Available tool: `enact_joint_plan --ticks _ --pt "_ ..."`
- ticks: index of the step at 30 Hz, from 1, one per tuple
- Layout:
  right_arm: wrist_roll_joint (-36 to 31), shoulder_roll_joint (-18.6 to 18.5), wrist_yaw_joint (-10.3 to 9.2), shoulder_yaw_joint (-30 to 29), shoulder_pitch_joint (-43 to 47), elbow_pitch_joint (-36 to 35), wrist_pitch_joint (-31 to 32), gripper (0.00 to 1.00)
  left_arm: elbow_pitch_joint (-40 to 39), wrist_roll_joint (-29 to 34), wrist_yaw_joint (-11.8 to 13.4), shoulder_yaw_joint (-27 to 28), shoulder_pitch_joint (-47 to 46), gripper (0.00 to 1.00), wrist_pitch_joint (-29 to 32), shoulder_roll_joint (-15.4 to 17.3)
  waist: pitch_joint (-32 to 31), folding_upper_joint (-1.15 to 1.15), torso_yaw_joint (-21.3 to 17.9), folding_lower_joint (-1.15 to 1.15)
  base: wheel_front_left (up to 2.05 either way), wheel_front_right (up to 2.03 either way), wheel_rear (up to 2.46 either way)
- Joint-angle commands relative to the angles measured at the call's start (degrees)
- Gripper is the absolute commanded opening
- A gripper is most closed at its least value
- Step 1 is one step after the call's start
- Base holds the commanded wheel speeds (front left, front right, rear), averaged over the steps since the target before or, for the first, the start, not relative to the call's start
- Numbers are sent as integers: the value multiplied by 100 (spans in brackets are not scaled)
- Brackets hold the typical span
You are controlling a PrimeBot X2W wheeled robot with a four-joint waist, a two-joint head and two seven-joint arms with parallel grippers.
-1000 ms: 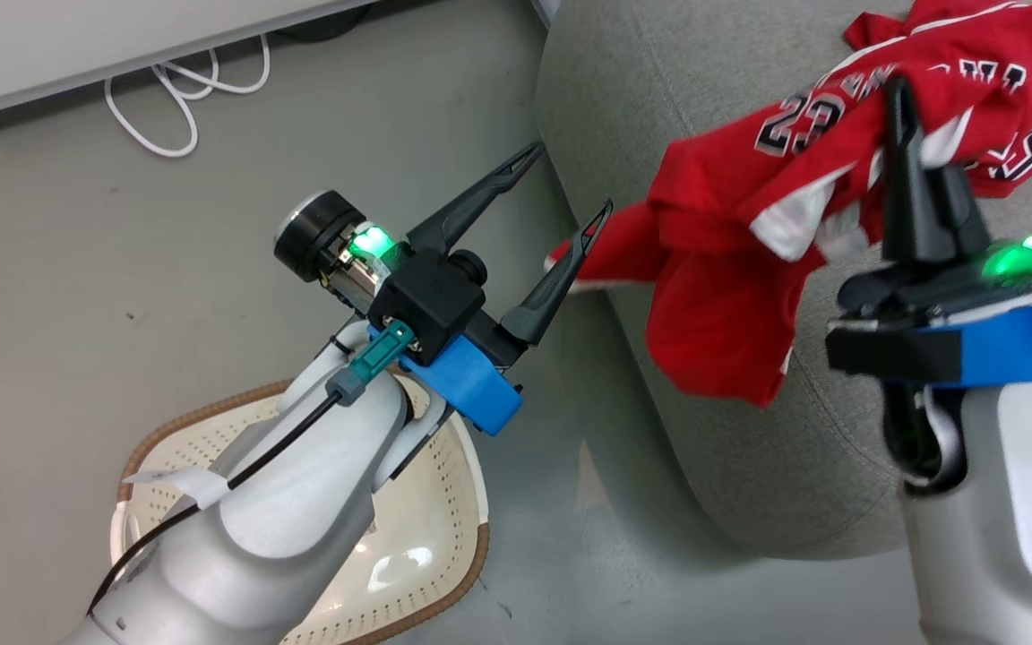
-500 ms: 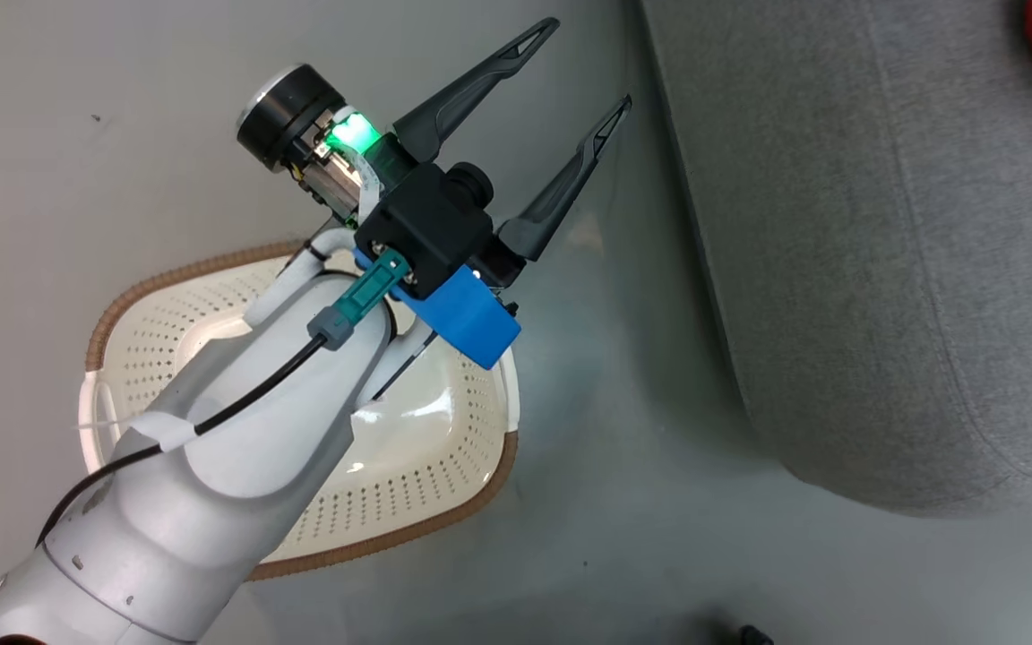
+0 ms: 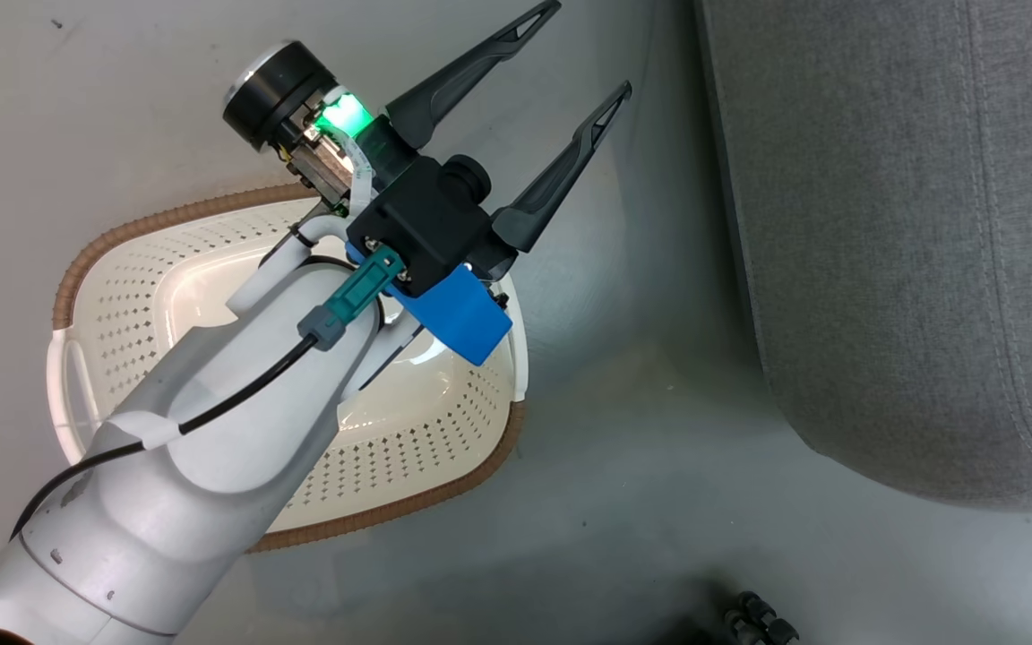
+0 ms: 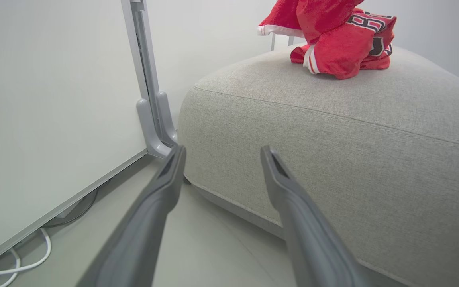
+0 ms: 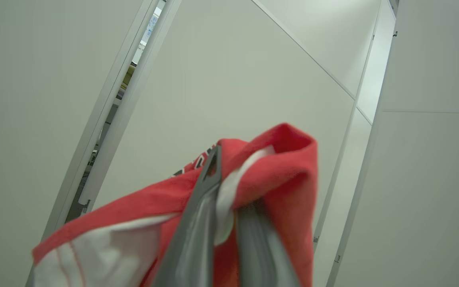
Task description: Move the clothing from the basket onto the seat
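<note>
On seat (image 4: 333, 135): clothing (image 4: 329, 44) in right claw (image 5: 229, 187)

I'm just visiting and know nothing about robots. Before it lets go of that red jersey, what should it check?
1. Red basketball clothing over the grey fabric seat cushion: ok, its lower folds rest on top.
2. Cloth back from the cushion's edge: ok.
3. Right gripper holding it: ok, shut on the cloth.
4. Left gripper clear of the cloth: ok, open and empty.
5. Cream perforated plastic basket emptied: cannot tell; bare where it shows, but the left forearm hides part.
</note>
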Motion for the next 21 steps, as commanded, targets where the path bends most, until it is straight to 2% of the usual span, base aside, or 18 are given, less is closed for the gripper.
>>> enact_joint_plan --ticks 1,12,20,21 --pt "-46 119 3 21 215 93 -16 0 -18 -27 12 -9 -29 100 -27 30 -16 0 -47 -1 0 0 0" --pt "-193 1359 3 -352 1457 670 -18 0 -97 -80 47 -61 -96 100 16 35 -1 0 -36 -1 0 0 0" --pt "-174 1785 3 -392 1887 958 -18 0 -66 -118 95 -67 -47 100 -10 63 -114 0 -31 -1 0 0 0" --pt "-143 1821 3 -391 1916 933 -18 31 -58 -128 97 -74 -31 100 -17 53 -149 0 -31 -1 0 0 0"
